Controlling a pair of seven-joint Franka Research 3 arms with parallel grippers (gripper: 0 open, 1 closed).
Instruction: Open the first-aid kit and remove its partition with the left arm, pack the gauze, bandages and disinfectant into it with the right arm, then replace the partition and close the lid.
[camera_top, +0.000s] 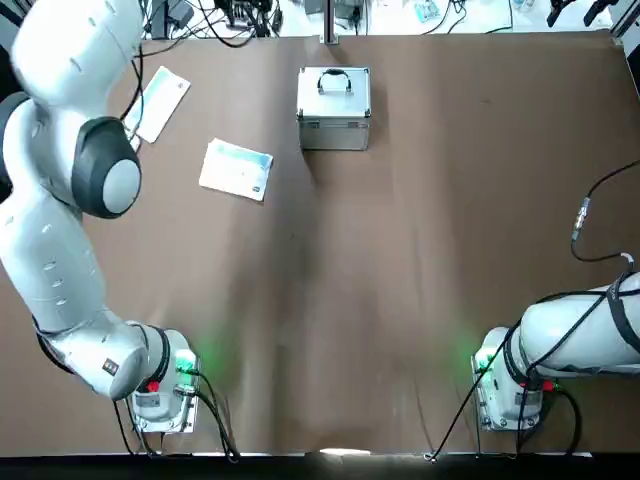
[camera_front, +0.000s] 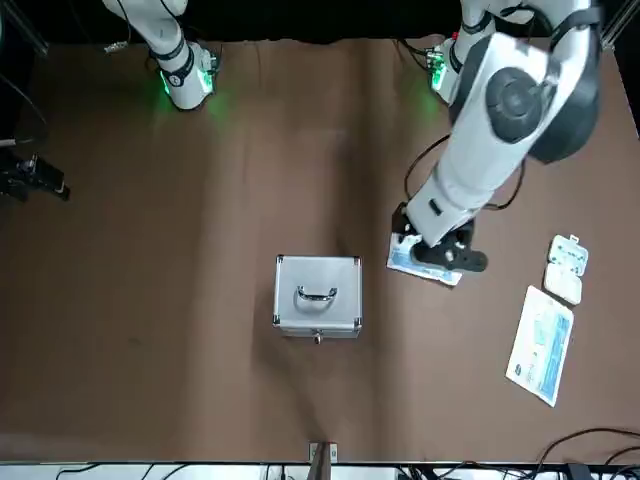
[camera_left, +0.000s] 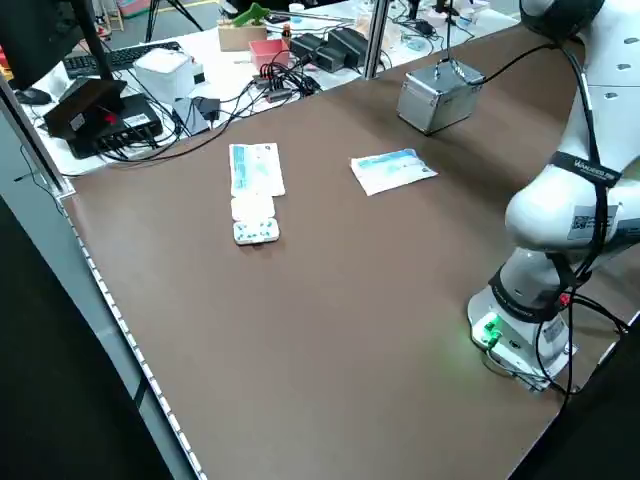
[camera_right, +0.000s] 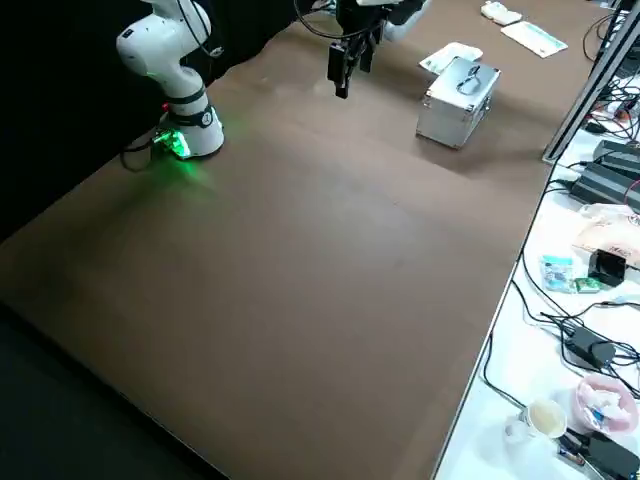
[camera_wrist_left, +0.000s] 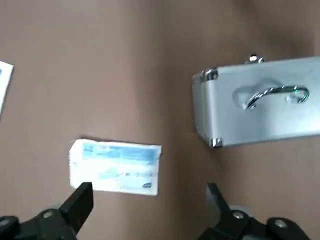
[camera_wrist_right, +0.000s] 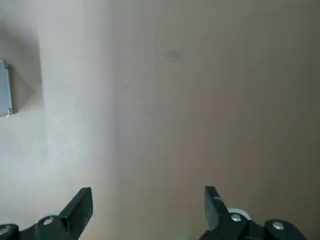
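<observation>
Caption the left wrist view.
Open left gripper hovers above the table between a printed packet and the closed case.

Brushed silver metal lid (camera_top: 334, 92), matt brown table (camera_top: 400, 280), seemingly glossy packet (camera_top: 236, 169)

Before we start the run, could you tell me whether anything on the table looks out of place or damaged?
Nothing stands out: the silver metal case sits upright with its lid closed, and the flat white-and-blue printed packet lies intact beside it.

A broad brown cloth-covered surface (camera_left: 330, 300) fills the scene. Beyond its far edge runs a white bench (camera_left: 200, 75) crowded with black cables, a black keyboard (camera_left: 110, 58) and a pink box (camera_left: 268, 50). A metal post (camera_left: 374, 38) rises beside the bench.
</observation>
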